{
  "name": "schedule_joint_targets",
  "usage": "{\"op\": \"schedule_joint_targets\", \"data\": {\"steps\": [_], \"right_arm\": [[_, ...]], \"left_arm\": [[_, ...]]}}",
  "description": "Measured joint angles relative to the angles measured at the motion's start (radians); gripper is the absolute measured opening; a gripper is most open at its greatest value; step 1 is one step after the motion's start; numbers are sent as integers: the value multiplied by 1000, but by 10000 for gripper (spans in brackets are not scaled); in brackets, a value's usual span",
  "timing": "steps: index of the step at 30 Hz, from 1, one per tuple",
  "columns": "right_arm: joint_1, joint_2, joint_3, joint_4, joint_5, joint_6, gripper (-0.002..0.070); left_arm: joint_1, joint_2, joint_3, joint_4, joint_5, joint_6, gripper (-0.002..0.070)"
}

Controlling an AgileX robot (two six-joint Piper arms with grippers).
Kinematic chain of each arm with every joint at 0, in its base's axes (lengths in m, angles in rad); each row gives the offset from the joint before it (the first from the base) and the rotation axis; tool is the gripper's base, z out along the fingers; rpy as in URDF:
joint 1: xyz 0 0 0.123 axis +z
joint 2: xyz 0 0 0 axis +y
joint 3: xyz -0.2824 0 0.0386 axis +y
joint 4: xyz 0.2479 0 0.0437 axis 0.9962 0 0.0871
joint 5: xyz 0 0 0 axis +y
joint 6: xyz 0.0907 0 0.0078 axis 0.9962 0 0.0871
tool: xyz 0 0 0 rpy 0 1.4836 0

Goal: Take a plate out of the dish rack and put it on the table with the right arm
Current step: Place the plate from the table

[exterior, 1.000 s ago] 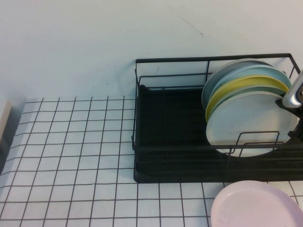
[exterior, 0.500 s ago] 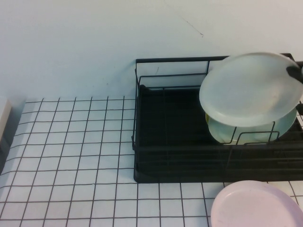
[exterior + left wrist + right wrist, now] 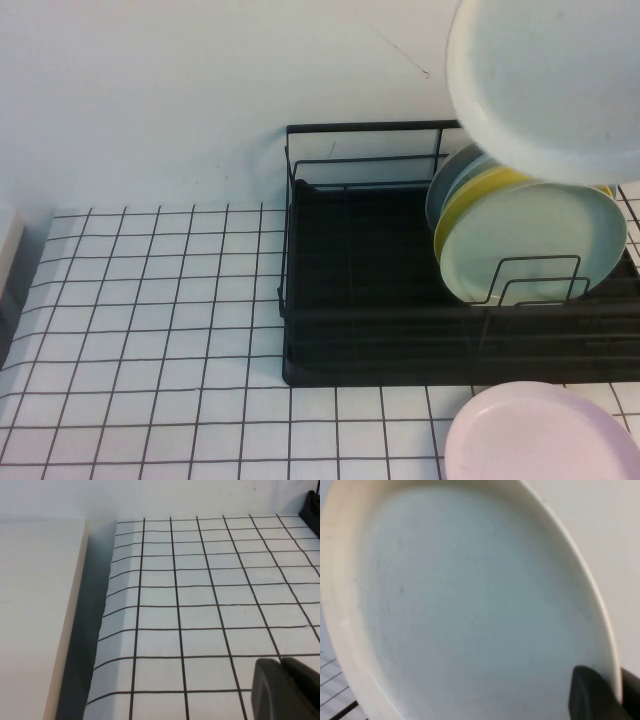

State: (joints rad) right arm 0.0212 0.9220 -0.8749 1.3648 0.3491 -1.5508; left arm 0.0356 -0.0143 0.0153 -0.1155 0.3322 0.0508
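A: Let us go from the left. What do you see there?

B: In the left wrist view the left gripper (image 3: 287, 687) is only a dark corner at the lower right of the frame, low over the white counter with its grid of thin black lines (image 3: 200, 595). Whether its jaws are wide or narrow I cannot tell. A plain pale surface lies along the left edge.

A: And to the right?

B: In the high view the rectangular black wire dish rack (image 3: 360, 340) fills the middle and right. A blue-grey, a yellow and a pale mint-green plate (image 3: 535, 245) lean in it at the right end. A pale pink plate (image 3: 540, 435) lies on the counter at the lower right.

A: Where is the task's thing?

B: The round off-white plate (image 3: 550, 85) is high in the upper right corner, clear above the rack and touching nothing there. In the right wrist view it fills the frame, and the right gripper (image 3: 602, 692) shows at the lower right corner, its jaws holding the plate by the rim.

A: What does the next move turn on?

B: I judge that the bare counter lies to the left of and in front of the rack, so the right arm, the only one near, must carry the plate that way and lay it flat.

A: Any writing?

B: None that I can read.
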Motion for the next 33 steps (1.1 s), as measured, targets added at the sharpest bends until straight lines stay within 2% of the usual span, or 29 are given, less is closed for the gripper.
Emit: {"op": "schedule_joint_targets", "data": {"steps": [3, 6, 11, 14, 19, 27, 33], "right_arm": [[0, -53, 0, -280, 164, 338, 33], [0, -69, 0, -534, 395, 577, 33], [0, -38, 8, -897, 639, 846, 33], [0, -2, 20, -1040, 682, 965, 32], [0, 102, 86, -1108, 627, 1010, 32], [0, 371, 122, -1107, 495, 1012, 32], [0, 473, 122, -1086, 442, 1011, 32]], "left_arm": [[0, 0, 0, 0, 0, 0, -3], [0, 0, 0, 0, 0, 0, -3], [0, 0, 0, 0, 0, 0, -3], [0, 0, 0, 0, 0, 0, -3], [0, 0, 0, 0, 0, 0, -3], [0, 0, 0, 0, 0, 0, -3], [0, 0, 0, 0, 0, 0, -3]]}}
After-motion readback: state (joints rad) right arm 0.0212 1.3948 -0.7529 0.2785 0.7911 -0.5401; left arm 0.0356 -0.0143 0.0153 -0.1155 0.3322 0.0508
